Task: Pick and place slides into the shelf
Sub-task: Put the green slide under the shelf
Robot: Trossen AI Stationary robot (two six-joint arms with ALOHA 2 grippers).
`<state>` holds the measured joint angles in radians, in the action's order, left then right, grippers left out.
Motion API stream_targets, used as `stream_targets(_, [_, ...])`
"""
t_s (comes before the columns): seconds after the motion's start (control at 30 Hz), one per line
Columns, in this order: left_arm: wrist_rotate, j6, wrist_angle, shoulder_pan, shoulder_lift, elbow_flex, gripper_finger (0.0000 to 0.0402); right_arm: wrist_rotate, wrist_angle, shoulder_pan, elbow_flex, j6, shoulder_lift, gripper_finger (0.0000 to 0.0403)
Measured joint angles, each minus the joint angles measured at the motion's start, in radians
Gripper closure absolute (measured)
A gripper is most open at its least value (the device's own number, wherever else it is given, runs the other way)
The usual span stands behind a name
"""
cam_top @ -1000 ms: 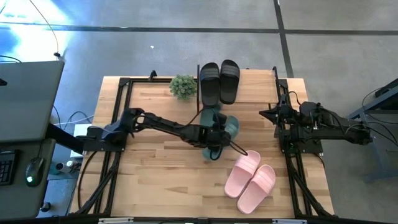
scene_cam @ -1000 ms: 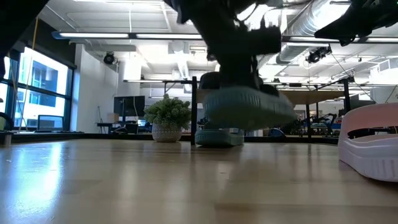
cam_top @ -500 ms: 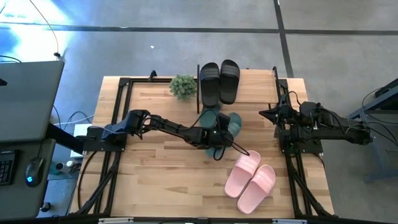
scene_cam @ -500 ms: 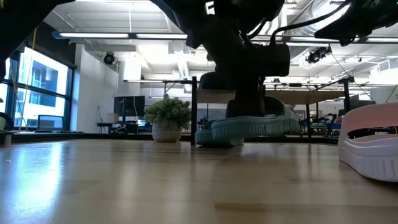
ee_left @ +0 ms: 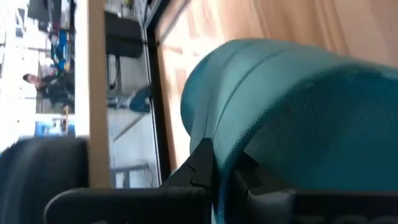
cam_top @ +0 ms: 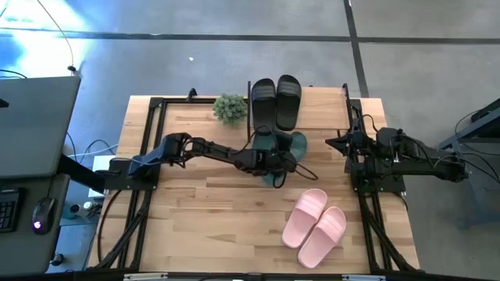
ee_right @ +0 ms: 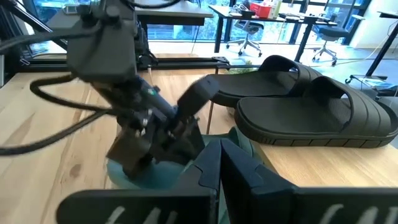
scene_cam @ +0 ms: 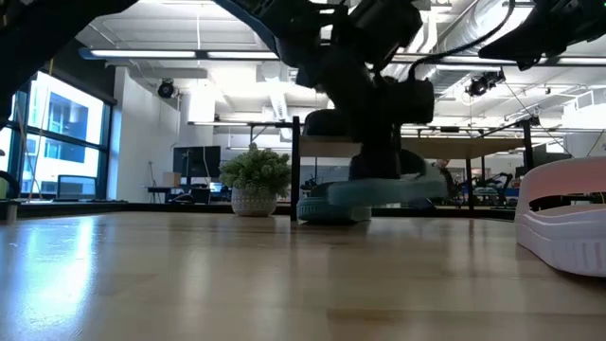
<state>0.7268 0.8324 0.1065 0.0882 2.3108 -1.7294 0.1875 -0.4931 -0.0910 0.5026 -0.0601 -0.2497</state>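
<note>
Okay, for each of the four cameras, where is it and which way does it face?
High view: overhead, straight down; both arms, left gripper on teal slide.
Low view: tabletop height, level; plant, pink slide.
Left wrist view: behind its fingers, on teal slide.
Right wrist view: toward black slides.
Shared: the high and right wrist views both show black slides.

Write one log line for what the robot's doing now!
left gripper: shut on teal sandal, at shelf | right gripper: shut, waiting

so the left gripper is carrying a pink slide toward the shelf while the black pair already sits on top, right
Not pink: the left gripper is shut on a teal-green slide, as the high view shows. The pale pink pair lies on the table. The rest holds: the black pair sits on the shelf.
</note>
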Motion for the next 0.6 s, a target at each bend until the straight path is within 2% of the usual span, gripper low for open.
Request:
stream_targets(0.17, [0.012,0.093,0.017,0.005,0.088,-0.103,0.0401,0.0,0.0,0.0,0.0,0.0,0.0,0.0402])
stream_targets(0.33, [0.026,0.105,0.11,0.024,0.14,-0.211,0.0401,-0.004,0.0,0.0,-0.001,0.0,-0.006,0.0402])
stream_targets(0.6, [0.034,0.104,0.137,0.066,0.164,-0.24,0.0401,-0.008,0.0,0.0,-0.001,-0.002,-0.006,0.0402])
